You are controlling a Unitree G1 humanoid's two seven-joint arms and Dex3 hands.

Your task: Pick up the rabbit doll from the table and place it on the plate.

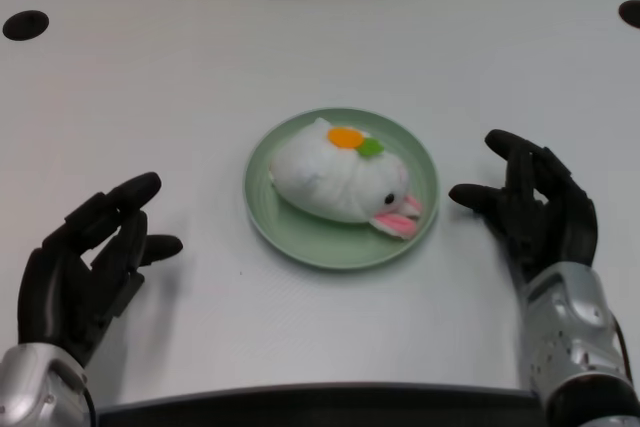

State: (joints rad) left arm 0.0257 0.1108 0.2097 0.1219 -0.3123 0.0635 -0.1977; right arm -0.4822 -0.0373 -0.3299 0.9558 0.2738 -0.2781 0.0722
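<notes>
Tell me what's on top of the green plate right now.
The white rabbit doll lies on the green plate, with its orange and green patch up. The plate's middle is hidden under it. The left robot hand holds nothing.

Lighting: bright, even, diffuse overhead; table point(320, 57) near-white with mild glare. Shadows: soft, faint beneath left hand point(90, 272) and plate point(262, 212) rim. Focus: slightly soft throughout (rabbit doll point(335, 179) detail washed out).

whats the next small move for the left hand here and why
Probably just draw the left hand back toward the near table edge to rest. The rabbit doll already lies on the green plate, the hand holds nothing with its fingers apart, and it sits clear of the plate, so nothing seems left to grasp or adjust.
</notes>
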